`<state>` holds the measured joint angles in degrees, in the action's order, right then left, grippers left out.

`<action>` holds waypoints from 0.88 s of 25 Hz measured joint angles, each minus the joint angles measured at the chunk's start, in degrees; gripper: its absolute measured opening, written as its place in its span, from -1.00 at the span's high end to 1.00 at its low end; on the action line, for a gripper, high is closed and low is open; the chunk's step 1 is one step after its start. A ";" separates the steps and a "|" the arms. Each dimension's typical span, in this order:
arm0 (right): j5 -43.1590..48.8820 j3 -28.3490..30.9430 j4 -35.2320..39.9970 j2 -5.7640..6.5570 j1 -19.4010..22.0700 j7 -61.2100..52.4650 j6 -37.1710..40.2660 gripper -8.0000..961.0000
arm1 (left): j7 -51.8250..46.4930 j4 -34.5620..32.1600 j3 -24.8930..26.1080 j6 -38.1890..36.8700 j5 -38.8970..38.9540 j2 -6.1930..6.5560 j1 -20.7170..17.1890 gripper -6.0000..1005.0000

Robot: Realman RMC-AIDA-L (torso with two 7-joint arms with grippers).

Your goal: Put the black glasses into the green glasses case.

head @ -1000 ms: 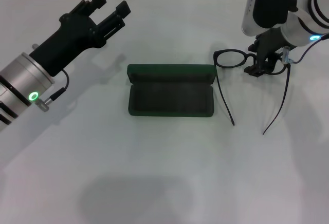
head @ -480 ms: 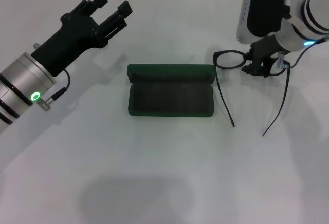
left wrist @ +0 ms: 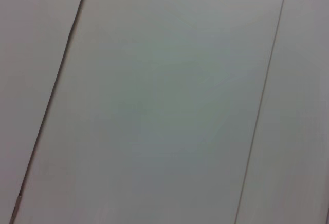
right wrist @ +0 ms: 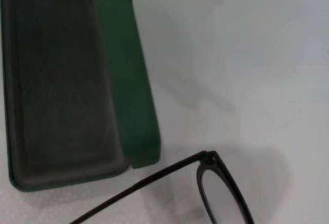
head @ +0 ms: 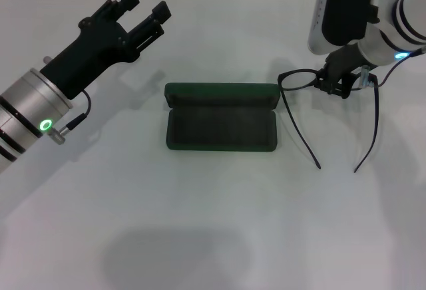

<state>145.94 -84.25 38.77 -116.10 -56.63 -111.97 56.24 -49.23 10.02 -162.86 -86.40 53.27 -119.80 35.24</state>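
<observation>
One R gripper (head: 338,81) clamps black glasses (head: 297,79) just beside green glasses case (head: 221,126) edge; L gripper (head: 142,12) spread, empty.

You're over a plain white table (head: 213,223) — soft shadows on it, thin dark seams along its far edge.
</observation>
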 joint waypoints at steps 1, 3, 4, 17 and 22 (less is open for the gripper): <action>-0.03 0.04 0.64 0.03 0.37 -0.13 0.05 0.48 | -0.17 0.00 0.00 0.00 0.00 0.00 0.00 -0.51; -0.05 0.46 2.69 0.15 1.59 -0.37 0.47 0.59 | -0.47 0.00 0.00 -0.03 -0.02 0.00 0.01 -0.51; -0.05 1.01 3.88 0.19 2.29 -0.45 0.96 0.69 | -0.74 0.00 0.00 -0.21 -0.14 0.00 0.00 -0.51; -21.95 20.83 22.95 0.36 18.34 7.94 6.62 0.76 | -9.04 0.42 -0.09 -13.49 -15.27 2.01 5.66 -0.51; -43.12 26.14 18.45 0.71 24.75 20.99 11.34 0.77 | -12.02 0.19 -0.09 -16.81 -19.65 1.89 10.35 -0.51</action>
<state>102.82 -58.11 57.22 -115.39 -31.88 -90.98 67.59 -61.26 10.21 -162.95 -103.21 33.61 -117.90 45.59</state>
